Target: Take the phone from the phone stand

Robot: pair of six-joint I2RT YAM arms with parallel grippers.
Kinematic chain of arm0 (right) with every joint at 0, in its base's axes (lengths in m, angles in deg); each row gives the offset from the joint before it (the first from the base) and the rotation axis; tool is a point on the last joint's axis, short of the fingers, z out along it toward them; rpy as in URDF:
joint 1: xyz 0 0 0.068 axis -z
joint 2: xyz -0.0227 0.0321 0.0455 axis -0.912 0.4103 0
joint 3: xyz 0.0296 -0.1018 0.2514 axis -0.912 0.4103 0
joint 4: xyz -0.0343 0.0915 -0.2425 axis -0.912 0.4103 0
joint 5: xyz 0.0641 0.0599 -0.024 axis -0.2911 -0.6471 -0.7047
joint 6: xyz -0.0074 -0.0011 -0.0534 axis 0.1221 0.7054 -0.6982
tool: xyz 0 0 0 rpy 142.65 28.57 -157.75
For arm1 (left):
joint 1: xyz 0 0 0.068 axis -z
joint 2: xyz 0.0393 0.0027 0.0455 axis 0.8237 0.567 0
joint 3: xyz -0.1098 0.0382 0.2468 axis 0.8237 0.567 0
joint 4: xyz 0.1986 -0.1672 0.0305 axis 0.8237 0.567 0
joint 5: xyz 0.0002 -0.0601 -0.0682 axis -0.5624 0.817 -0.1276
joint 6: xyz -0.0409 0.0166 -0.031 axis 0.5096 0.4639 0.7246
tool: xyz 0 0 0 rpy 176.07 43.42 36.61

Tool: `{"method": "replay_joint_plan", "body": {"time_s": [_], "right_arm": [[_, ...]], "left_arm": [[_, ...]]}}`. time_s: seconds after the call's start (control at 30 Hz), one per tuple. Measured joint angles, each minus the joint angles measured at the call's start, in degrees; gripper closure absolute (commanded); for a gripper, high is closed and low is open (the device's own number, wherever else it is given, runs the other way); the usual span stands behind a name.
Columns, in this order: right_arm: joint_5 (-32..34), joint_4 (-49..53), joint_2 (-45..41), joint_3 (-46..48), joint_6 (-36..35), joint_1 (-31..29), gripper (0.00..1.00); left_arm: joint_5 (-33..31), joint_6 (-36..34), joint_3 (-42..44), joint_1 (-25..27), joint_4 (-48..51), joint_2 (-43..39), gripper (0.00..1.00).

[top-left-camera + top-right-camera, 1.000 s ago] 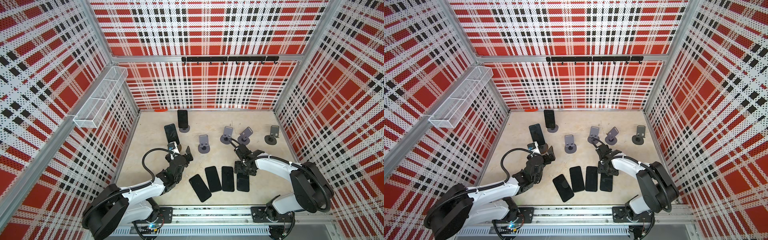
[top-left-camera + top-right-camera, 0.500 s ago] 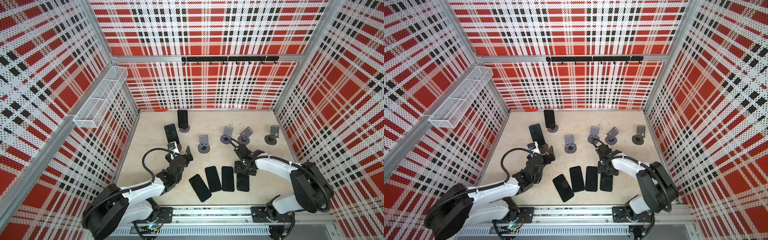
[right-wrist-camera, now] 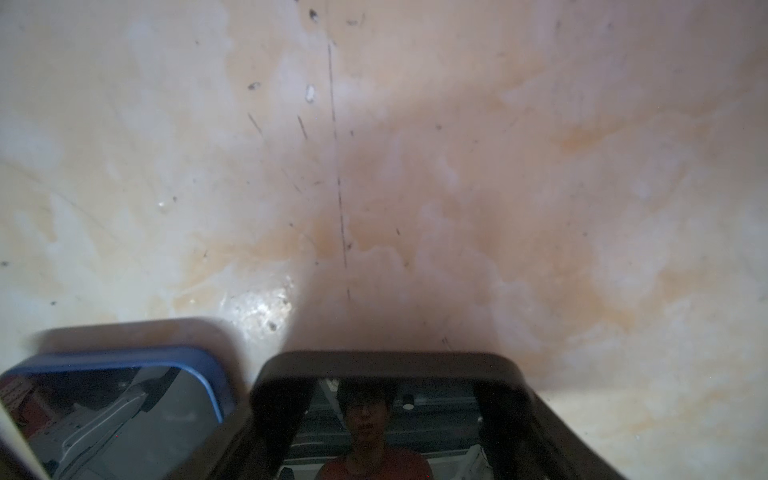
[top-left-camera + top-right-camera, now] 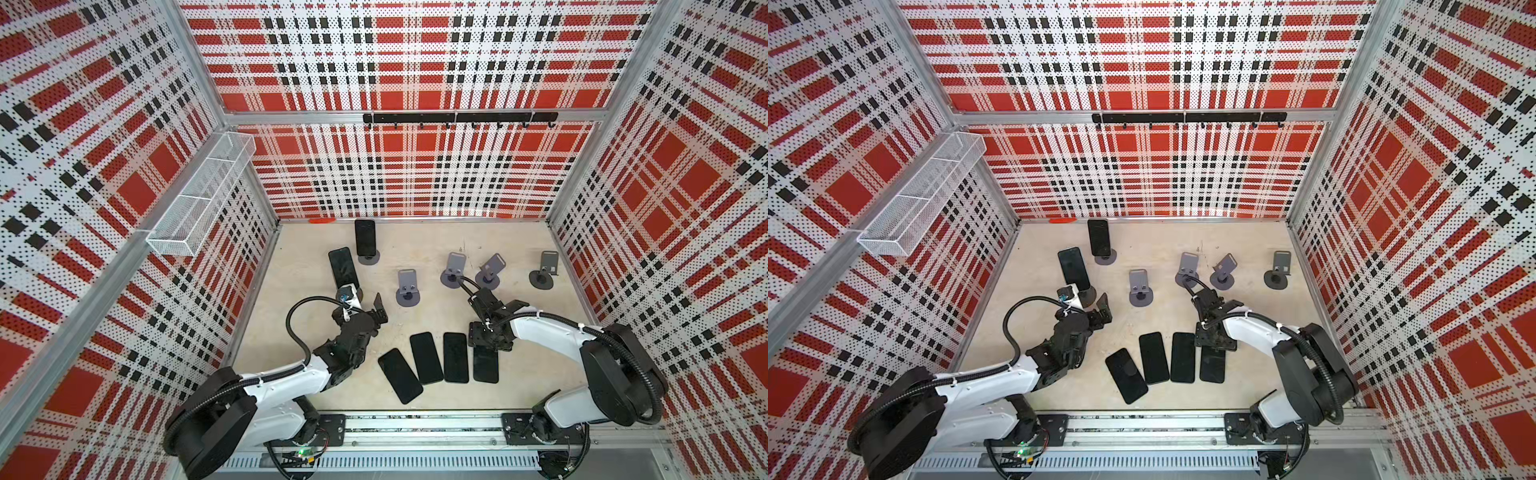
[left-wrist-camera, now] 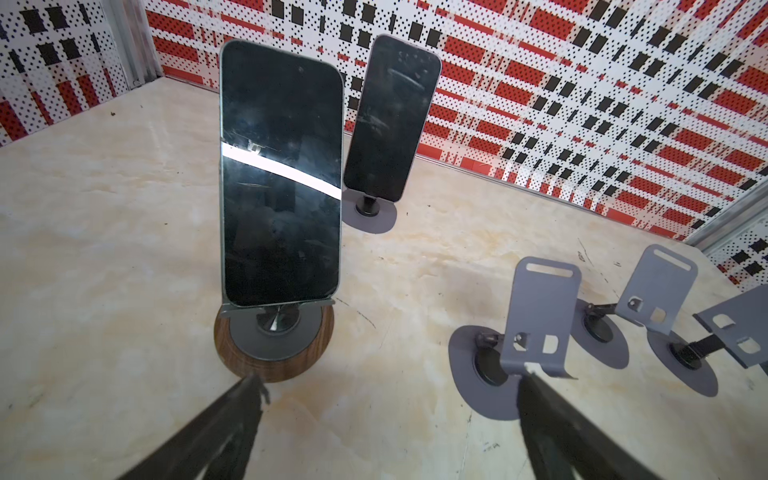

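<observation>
A black phone (image 5: 280, 174) leans upright on a phone stand with a round wooden base (image 5: 274, 365), seen in both top views (image 4: 343, 268) (image 4: 1073, 269). My left gripper (image 5: 390, 378) is open just in front of that base, with nothing between its fingers (image 4: 363, 305). Behind it a second phone (image 4: 365, 237) rests on a grey stand (image 5: 374, 216). My right gripper (image 4: 486, 338) is low over the far end of a black phone (image 3: 386, 370) lying flat on the floor, shut on its sides (image 3: 388, 432).
Several empty grey stands (image 4: 409, 286) (image 4: 455, 270) (image 4: 490, 272) (image 4: 546, 270) stand across the back right. Three more phones (image 4: 401, 375) (image 4: 426, 357) (image 4: 456, 357) lie flat in a row left of the held one; the nearest has a blue edge (image 3: 112, 399). Plaid walls close in the floor.
</observation>
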Motion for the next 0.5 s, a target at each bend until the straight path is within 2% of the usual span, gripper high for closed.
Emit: {"method": "replay_joint_plan", "body": {"time_s": [0.5], "right_arm": [[0.17,-0.42,-0.20,0.24,-0.81,0.00,0.21]], "left_arm": [[-1.46,-0.37,0.00,0.87,0.02,-0.61,0.02]]}}
